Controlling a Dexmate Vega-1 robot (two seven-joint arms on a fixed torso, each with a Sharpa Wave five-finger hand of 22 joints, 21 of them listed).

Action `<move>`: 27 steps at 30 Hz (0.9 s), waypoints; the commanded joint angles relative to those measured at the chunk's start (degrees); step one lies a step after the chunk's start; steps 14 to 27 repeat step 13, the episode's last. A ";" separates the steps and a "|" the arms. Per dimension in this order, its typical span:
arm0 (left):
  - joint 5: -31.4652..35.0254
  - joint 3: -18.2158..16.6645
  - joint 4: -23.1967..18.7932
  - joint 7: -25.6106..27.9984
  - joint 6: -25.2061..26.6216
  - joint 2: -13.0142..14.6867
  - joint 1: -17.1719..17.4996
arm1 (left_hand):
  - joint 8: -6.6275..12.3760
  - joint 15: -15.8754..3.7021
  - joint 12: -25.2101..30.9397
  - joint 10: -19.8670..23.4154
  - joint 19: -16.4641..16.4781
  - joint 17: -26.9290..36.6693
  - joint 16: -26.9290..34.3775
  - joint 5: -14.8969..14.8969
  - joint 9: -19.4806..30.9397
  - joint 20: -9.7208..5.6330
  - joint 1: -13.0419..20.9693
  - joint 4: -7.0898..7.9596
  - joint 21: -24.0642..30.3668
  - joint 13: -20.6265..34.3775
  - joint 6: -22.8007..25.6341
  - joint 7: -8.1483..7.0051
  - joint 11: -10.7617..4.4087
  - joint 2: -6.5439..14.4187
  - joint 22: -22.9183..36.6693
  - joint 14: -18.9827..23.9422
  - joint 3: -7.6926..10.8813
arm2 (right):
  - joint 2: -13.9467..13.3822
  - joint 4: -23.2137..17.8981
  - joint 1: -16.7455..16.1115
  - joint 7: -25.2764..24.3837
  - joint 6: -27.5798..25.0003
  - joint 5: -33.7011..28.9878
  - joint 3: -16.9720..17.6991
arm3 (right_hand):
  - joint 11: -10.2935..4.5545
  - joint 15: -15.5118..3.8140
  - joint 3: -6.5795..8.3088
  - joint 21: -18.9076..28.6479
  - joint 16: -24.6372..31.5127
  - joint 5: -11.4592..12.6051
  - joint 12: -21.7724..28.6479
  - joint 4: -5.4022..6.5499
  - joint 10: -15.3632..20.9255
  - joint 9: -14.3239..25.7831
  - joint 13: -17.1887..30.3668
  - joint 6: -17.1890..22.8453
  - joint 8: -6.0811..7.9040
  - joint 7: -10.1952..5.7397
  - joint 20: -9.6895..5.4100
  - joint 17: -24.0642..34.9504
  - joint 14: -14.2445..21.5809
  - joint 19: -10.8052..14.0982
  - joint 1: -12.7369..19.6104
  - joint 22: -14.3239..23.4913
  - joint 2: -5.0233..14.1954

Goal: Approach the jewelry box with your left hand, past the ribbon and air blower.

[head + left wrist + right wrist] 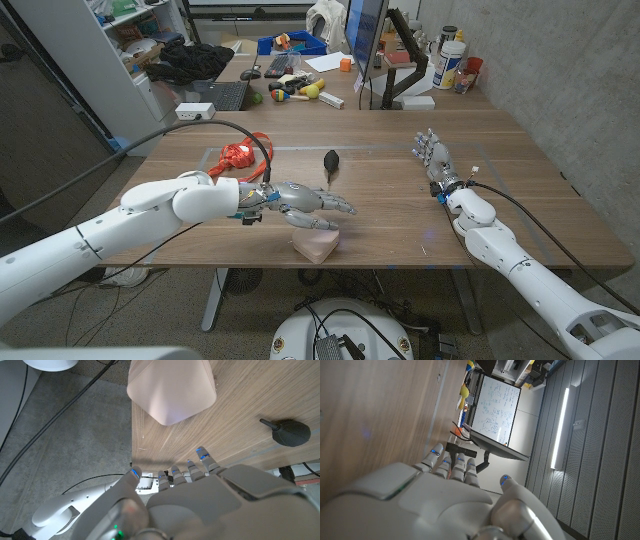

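Note:
A pale pink jewelry box [316,244] sits near the table's front edge; it also shows in the left wrist view [171,389]. My left hand [295,202] hovers just above and behind it, fingers spread, holding nothing. The palm side of the left hand [210,500] fills the foreground of its wrist view. A red ribbon [238,156] lies behind the left forearm. A black air blower [331,161] stands behind the hand, also seen as the air blower [289,432]. My right hand [436,161] is over the table's right side, fingers extended, empty.
The wooden table [400,215] has bare surface between the two hands. A black cable [240,130] arcs over the left arm near the ribbon. A second desk [330,95] with a monitor, laptop and clutter stands behind the table.

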 commanded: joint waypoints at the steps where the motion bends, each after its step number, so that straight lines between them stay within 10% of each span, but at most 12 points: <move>1: -0.04 0.51 -0.51 -1.09 1.31 0.08 0.25 | -0.10 -0.80 -0.31 -0.58 -0.93 0.12 -0.26 0.10 0.14 0.29 0.74 0.50 -0.15 0.05 -0.44 0.05 0.07 0.06 0.15 -0.72 0.02 | -0.05 -0.07 -0.45 0.28 0.28 0.21 0.01 | 0.08 0.02 0.09 -0.20 0.26 0.34 0.14 0.09 0.34 0.28 0.10 0.21 0.38 0.13 -1.68 0.20 -0.13 0.11 0.02 0.24 3.92; 27: 0.55 2.09 -1.07 -3.47 2.76 -0.98 -0.59 | -0.04 -0.71 -0.28 -0.69 -0.97 0.13 -0.27 0.07 0.14 0.30 0.80 0.53 -0.25 0.06 -0.40 0.08 0.02 0.07 0.16 -0.92 0.01 | -1.41 -2.20 -3.84 -0.45 1.14 1.05 1.44 | 0.10 -0.03 0.04 -0.37 0.27 0.34 0.13 0.11 0.31 0.28 0.10 0.13 0.36 0.13 -1.70 0.20 -0.12 0.17 -0.01 0.24 3.92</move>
